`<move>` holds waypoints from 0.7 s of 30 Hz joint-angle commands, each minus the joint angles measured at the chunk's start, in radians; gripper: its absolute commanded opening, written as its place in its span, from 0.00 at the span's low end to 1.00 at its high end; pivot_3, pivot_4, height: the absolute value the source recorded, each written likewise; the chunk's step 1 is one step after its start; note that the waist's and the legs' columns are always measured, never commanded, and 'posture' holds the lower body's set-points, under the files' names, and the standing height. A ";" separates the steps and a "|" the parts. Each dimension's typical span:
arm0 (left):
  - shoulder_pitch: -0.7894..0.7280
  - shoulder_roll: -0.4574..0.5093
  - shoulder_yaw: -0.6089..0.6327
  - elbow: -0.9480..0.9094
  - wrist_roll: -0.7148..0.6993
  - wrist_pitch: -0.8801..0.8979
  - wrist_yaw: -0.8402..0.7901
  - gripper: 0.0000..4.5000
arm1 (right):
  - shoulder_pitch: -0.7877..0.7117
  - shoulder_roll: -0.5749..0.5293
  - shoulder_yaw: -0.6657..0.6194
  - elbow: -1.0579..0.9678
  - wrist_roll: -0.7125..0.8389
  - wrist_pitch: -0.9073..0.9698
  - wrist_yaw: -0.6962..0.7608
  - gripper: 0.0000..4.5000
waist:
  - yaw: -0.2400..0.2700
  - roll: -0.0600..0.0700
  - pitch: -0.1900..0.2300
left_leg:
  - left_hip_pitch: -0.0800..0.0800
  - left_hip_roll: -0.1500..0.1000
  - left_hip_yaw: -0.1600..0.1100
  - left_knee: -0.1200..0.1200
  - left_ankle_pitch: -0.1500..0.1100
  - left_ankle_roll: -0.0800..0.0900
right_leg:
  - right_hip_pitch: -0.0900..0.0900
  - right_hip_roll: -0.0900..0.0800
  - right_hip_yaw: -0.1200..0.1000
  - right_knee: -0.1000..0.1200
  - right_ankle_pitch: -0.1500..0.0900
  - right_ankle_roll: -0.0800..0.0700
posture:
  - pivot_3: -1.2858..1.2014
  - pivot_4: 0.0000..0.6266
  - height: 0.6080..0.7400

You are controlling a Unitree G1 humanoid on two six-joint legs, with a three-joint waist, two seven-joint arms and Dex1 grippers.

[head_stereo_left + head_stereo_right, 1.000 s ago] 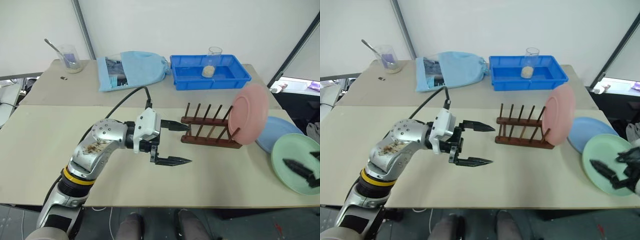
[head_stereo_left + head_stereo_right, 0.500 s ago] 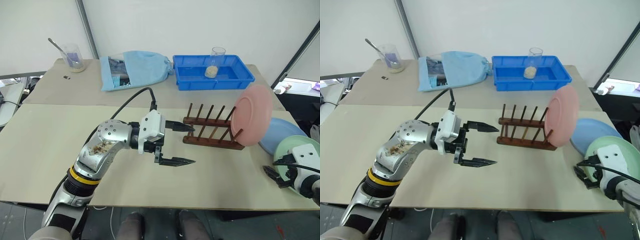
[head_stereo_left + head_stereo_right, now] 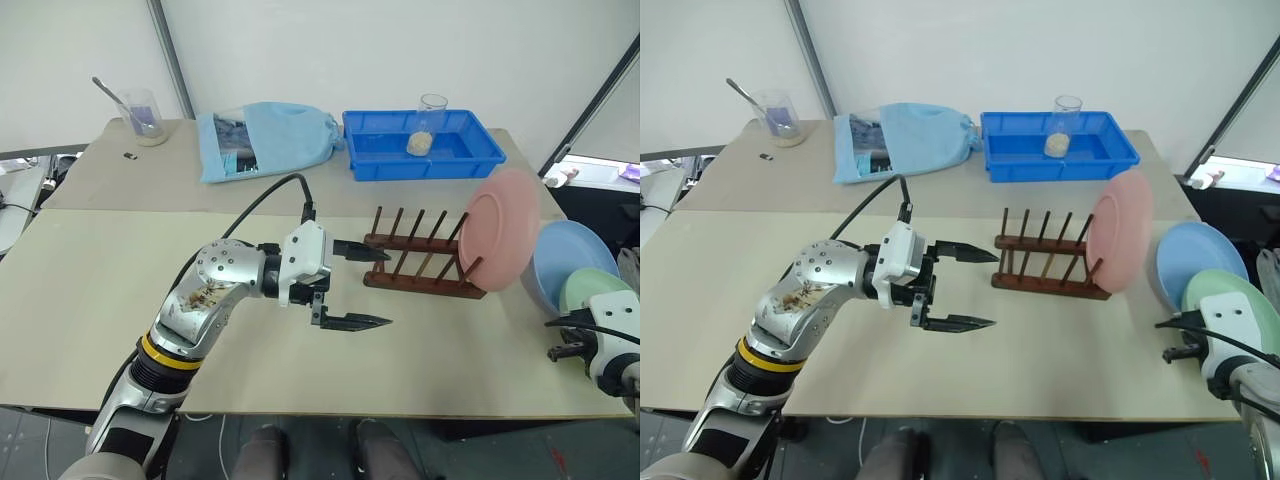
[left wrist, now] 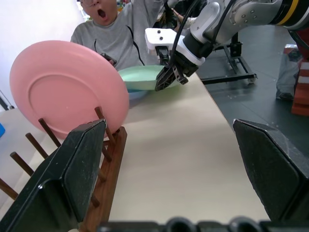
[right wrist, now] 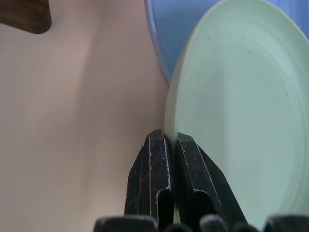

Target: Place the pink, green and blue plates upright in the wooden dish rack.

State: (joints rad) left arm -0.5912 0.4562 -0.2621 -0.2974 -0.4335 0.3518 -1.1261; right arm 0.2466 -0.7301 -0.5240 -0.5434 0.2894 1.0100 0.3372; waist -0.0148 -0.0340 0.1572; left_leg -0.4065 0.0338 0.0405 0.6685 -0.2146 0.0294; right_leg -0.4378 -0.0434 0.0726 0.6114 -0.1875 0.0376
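Pink plate (image 3: 503, 230) is seen upright in the wooden dish rack (image 3: 418, 262), at its 3 o'clock end. Green plate (image 5: 241, 111) is pinched at its rim by the closed right gripper (image 5: 171, 145), blue plate (image 3: 1200, 260) underneath; two remain unracked. Left gripper (image 3: 360, 285) is held agape, empty.

A salmon pink plate (image 3: 499, 229) is showing beside a dark brown wooden dish rack (image 3: 417, 257) on a plain beige worktop (image 3: 90, 280), with a light blue plate (image 3: 567, 264), a pale mint green plate (image 5: 246, 106), a bright blue tray (image 3: 420, 146), and black-fingered end effectors (image 3: 358, 285).
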 commanded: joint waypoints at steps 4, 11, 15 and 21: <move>-0.015 0.003 0.041 0.001 -0.032 0.016 0.009 1.00 | -0.046 -0.114 -0.133 -0.237 -0.023 0.035 0.033 0.00 | -0.004 0.001 0.000 | 0.000 0.000 0.000 0.000 0.000 0.000 | 0.000 0.000 0.000 0.000 0.000 0.000 | 0.52 0.24 1.00; -0.031 0.023 0.117 0.041 -0.058 0.077 0.060 1.00 | -0.551 -0.226 -0.049 -0.118 0.090 -0.156 0.102 0.00 | -0.013 0.000 0.000 | 0.001 0.000 -0.001 0.000 0.000 0.000 | 0.000 0.001 -0.001 0.000 0.000 0.000 | 0.52 0.24 1.00; -0.020 0.065 0.154 0.053 -0.054 0.069 0.054 1.00 | -0.849 -0.100 0.037 -0.048 0.284 -0.135 0.120 0.00 | -0.016 0.000 0.001 | 0.000 0.001 -0.002 -0.002 0.000 0.000 | -0.001 0.001 -0.001 0.000 -0.001 0.000 | 0.52 0.24 1.00; 0.029 0.129 0.170 0.004 -0.057 0.064 0.044 1.00 | -0.965 0.107 -0.033 0.026 0.695 0.076 0.026 0.00 | -0.009 0.000 0.001 | -0.002 0.000 -0.004 -0.004 -0.001 0.002 | -0.002 0.000 -0.002 0.000 0.004 -0.001 | 0.52 0.24 1.00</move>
State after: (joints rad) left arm -0.5617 0.5795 -0.1143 -0.2390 -0.4751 0.4212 -1.0815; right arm -0.7188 -0.6307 -0.4893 -0.5193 0.8705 1.0382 0.4037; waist -0.0239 -0.0344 0.1582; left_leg -0.4094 0.0337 0.0361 0.6642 -0.2157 0.0313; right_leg -0.4396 -0.0435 0.0699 0.6110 -0.1833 0.0364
